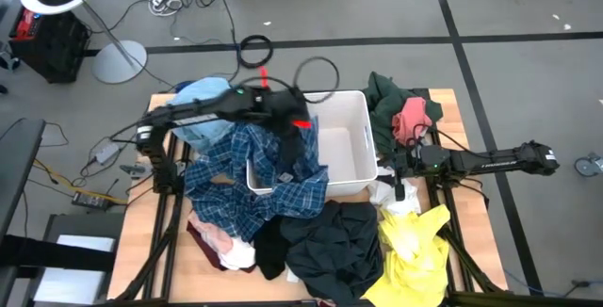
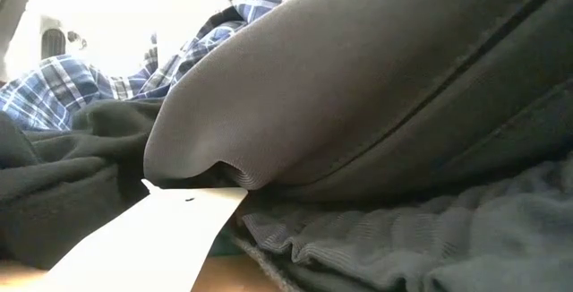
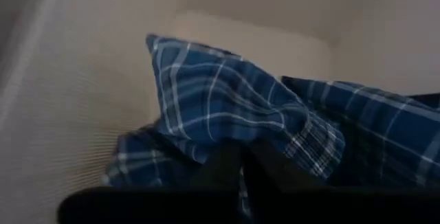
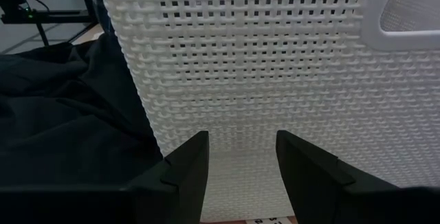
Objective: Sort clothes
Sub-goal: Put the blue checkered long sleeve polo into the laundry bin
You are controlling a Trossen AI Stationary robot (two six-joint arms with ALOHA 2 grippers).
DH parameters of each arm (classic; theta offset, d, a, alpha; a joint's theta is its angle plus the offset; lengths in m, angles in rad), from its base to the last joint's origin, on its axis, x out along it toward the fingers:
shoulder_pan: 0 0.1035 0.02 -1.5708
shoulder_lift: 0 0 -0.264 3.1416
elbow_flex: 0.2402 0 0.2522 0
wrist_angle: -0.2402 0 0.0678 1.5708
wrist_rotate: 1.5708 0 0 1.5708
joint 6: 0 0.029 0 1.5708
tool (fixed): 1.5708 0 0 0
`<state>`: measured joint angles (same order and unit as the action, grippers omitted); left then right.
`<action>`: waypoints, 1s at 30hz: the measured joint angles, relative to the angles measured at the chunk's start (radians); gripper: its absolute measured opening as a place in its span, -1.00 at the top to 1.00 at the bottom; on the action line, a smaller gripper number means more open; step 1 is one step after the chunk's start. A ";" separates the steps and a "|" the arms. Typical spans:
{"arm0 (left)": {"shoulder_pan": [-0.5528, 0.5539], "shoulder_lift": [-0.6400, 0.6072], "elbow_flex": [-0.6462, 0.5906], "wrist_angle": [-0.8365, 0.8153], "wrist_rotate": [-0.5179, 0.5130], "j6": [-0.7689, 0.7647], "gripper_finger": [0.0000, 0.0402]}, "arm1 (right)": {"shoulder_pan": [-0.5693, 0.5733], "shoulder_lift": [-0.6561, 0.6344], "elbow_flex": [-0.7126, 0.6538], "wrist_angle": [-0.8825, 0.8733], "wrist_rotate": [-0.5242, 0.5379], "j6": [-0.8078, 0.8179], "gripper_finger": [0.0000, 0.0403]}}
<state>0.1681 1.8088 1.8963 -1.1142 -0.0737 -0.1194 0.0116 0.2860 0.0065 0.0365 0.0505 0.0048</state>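
**Plaid Shirt Half Into the Bin: How the Cloth Will Behave**

While the blue plaid shirt (image 1: 259, 180) is draped over the near-left rim of the white bin (image 1: 350, 119), part of it inside and the rest spilling onto the bench (image 1: 132, 241) toward 7 o'clock, the left end effector (image 1: 300, 126) is seen just over the bin's left wall. In the left wrist view plaid folds (image 3: 234, 114) are bunched right at the dark fingers (image 3: 227, 176), and the shirt is judged to be pinched between them.

The fabric is judged light, limp and prone to dragging; a grip on a bunched fold near the collar or mid-body would gather more cloth than a grip on a trailing sleeve, which could snag on the rim.

The right end effector (image 4: 240, 159) is held with fingers apart and empty, facing the bin's perforated outer wall at 3 o'clock. The remaining clothes are spread around: a black garment (image 1: 330, 241) at 6 o'clock, a yellow one (image 1: 415, 241) at 5, pink (image 1: 412, 119) on dark green (image 1: 386, 90) at 2, and light blue (image 1: 203, 95) at 10.
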 joint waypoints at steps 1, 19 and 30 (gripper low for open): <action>0.000 0.024 -0.004 -0.005 0.006 -0.008 0.79 | 0.000 0.000 0.000 0.000 0.000 0.000 0.15; -0.001 0.157 0.106 -0.131 0.158 -0.001 0.11 | 0.000 0.000 0.000 0.001 0.000 0.000 0.15; -0.091 -0.062 0.274 -0.226 -0.099 0.009 0.12 | 0.000 0.003 0.000 0.032 0.000 0.000 0.15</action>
<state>0.0769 1.7468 2.1703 -1.3402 -0.1728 -0.1100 0.0116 0.2889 0.0063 0.0686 0.0502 0.0048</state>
